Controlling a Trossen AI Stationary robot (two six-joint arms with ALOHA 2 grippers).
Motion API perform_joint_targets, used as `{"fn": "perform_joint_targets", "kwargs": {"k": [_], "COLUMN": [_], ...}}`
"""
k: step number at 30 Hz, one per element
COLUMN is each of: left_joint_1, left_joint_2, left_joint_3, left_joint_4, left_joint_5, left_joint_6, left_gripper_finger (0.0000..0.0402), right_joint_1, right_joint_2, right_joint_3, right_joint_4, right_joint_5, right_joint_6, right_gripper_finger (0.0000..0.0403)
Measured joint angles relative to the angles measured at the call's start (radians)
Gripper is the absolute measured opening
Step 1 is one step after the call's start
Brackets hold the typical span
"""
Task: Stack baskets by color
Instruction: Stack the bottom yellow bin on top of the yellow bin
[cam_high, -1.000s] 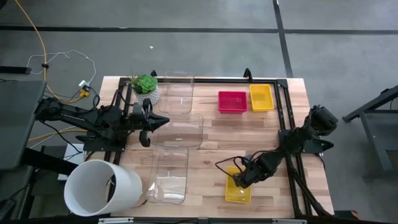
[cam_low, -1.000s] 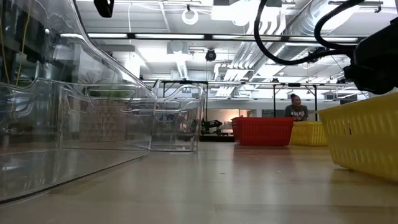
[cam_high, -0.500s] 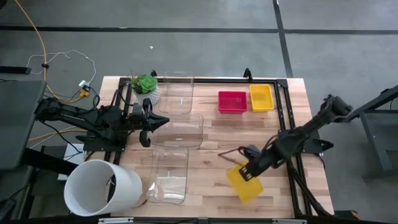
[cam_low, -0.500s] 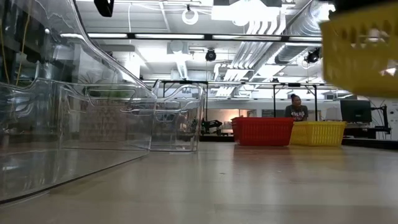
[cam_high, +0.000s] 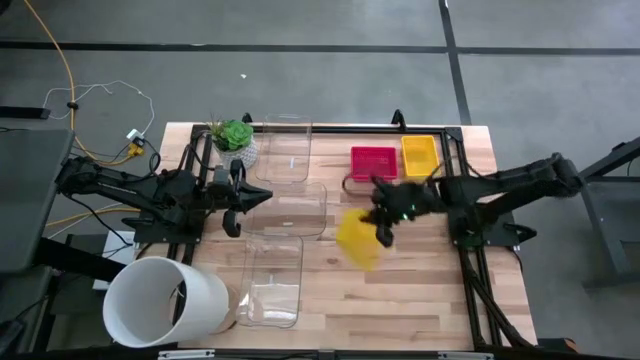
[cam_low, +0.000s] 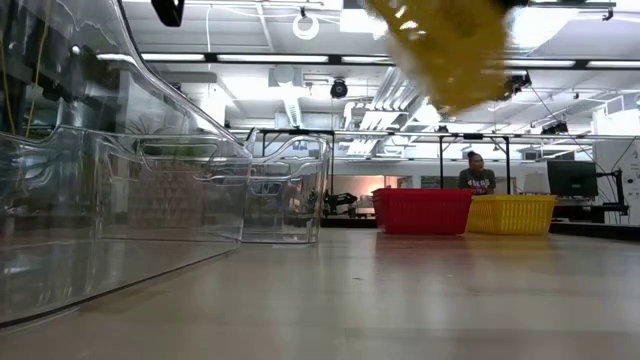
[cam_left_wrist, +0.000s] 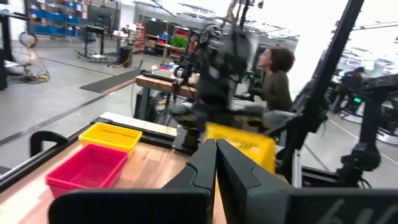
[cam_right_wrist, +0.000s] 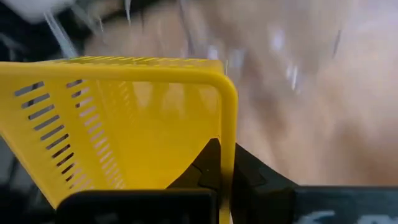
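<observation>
1. The table (cam_high: 430, 310) is pale wood planks with a dark metal frame along its sides.
2. Three clear, hard plastic bins (cam_high: 286, 213) with rounded corners lie in a row down the left half; in the low view they show as glassy walls.
3. A big white cylinder (cam_high: 160, 303) lies at the near left corner, and a small green plant (cam_high: 233, 135) stands at the far left.
4. The baskets are shallow plastic rectangles with slotted sides. A red basket (cam_high: 373, 163) and a yellow basket (cam_high: 420, 157) sit side by side, just about touching, on the far right part of the table.
5. The right arm reaches in from the right edge, stretched out nearly level across the table toward the middle, its wrist over the boards just in front of the red basket.
6. The right gripper (cam_high: 385, 228) is clenched on the rim of a held basket (cam_high: 357, 238), also yellow. In the right wrist view the two dark fingers (cam_right_wrist: 214, 165) pinch one short wall at its rim, the slotted side running away from them.
7. The held basket hangs tilted in the air below and left of the gripper, clear of the boards, near the middle bin.
8. The left arm rests folded at the left edge, and the left gripper (cam_high: 237, 203) is closed on nothing beside the bins.
</observation>
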Motion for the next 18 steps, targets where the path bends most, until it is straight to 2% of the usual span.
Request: {"fn": "perform_joint_targets", "kwargs": {"k": [4,9,14,18], "left_joint_1": [0.0,0.0,0.0,0.0], "left_joint_2": [0.0,0.0,0.0,0.0], "left_joint_3": [0.0,0.0,0.0,0.0], "left_joint_4": [0.007,0.022,0.097,0.109], "left_joint_5": [0.025,0.028,0.032,0.051], "left_joint_6": [-0.001,0.0,-0.001,0.002], "left_gripper_finger": [0.0001,0.0001,0.0001,0.0], "right_joint_1": [-0.115,-0.183,-0.188,-0.189], "right_joint_2": [-0.003,-0.008,-0.034,-0.091], "right_joint_3": [0.0,-0.01,-0.162,-0.271], "right_joint_4": [0.153,0.204,0.46,0.614], "right_joint_5": [-0.026,-0.081,-0.151,-0.113], "right_joint_6": [-0.148,-0.232,-0.183,-0.135], "right_gripper_finger": [0.0,0.0,0.0,0.0]}}
